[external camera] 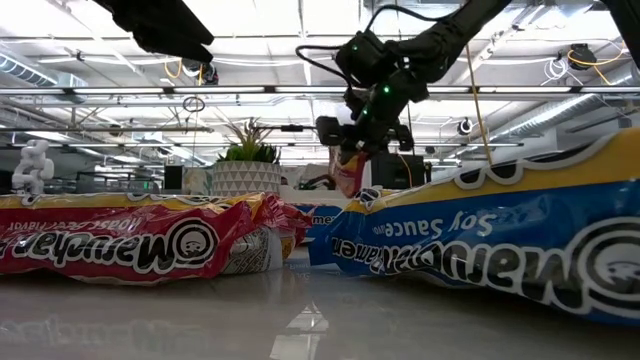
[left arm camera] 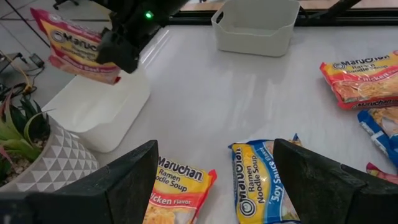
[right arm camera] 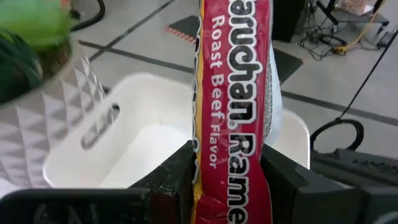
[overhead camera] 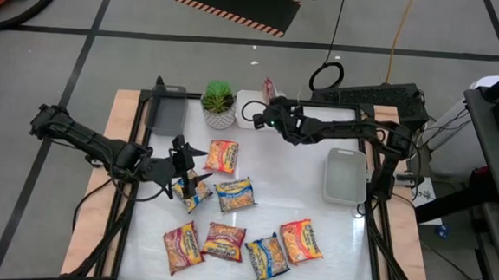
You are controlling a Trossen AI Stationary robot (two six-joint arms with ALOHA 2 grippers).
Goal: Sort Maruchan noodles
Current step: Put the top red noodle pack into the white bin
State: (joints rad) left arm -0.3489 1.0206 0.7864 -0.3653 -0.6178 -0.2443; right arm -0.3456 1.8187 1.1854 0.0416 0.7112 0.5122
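My right gripper (right arm camera: pixel 227 160) is shut on a red Roast Beef Maruchan packet (right arm camera: pixel 233 81) and holds it over the white tray (right arm camera: pixel 143 146) at the table's far middle, beside the potted plant (overhead camera: pixel 219 99). My left gripper (left arm camera: pixel 214 163) hovers open above the left part of the table, touching nothing. Between its fingers show a Chicken Flavor packet (left arm camera: pixel 177 193) and a blue Soy Sauce packet (left arm camera: pixel 261 186), both flat on the table. Several more packets (overhead camera: pixel 224 241) lie flat toward the near edge. My right gripper pinches the red packet's flat faces between its two fingers, at the end nearest the wrist (right arm camera: pixel 230 186). The fingers come from the table's right, slanting down, along the packet's length. The packet sticks out beyond the fingers on edge (left arm camera: pixel 74 43), lifted clear above the white tray.
A grey tray (overhead camera: pixel 166 109) stands at the far left corner and a second white tray (overhead camera: pixel 344 176) at the right edge. The plant's pot stands between the grey tray and the far white tray. Bare table lies between the packets and the right tray.
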